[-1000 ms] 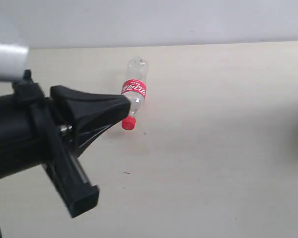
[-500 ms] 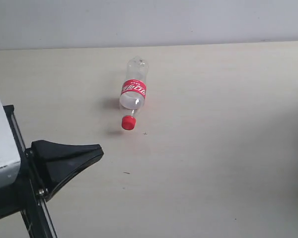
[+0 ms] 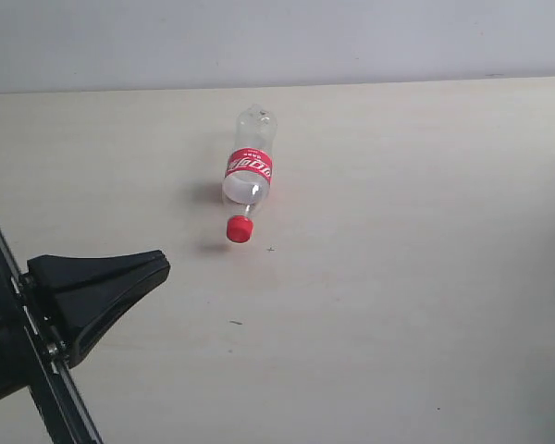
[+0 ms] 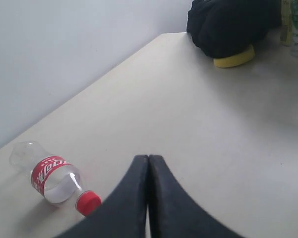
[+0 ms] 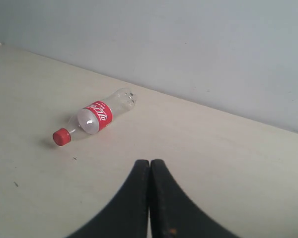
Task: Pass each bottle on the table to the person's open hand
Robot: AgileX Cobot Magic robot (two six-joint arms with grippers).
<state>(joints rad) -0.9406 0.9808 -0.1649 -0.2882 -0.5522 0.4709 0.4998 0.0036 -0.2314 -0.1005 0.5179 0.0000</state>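
Left hand (image 4: pixel 149 161) and right hand (image 5: pixel 150 163), both shut tight and empty, hang over the bench (image 3: pixel 398 296). The red-labelled bottle (image 3: pixel 250 176) lies on its side ahead of them, untouched. A glancing touch could roll it away.

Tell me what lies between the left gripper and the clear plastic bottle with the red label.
Nothing but bare pale beige tabletop separates the black left gripper from the clear red-labelled plastic bottle; the exterior view shows it.
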